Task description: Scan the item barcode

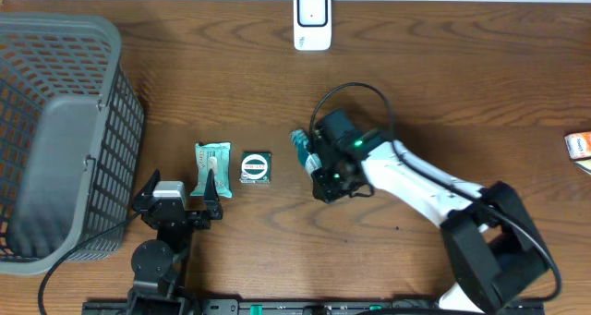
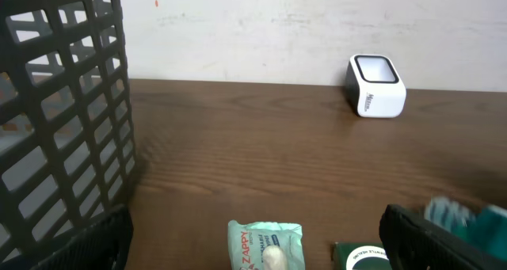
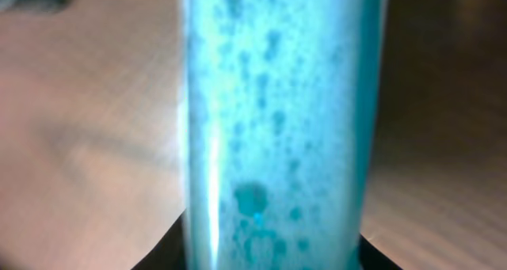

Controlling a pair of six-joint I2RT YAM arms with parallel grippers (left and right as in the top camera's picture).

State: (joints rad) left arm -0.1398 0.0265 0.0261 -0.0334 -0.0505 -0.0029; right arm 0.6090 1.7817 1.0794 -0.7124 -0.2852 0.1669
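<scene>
One teal bottle sitting pinched in right end effector, frame centre, well apart from scanner at top centre. Grasp looking done; presenting barcode pending. Left end effector waiting lower left, spread wide, holding nothing.

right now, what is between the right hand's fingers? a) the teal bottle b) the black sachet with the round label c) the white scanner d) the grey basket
a: the right hand is at the teal bottle, which fills the right wrist view between its fingers.
</scene>
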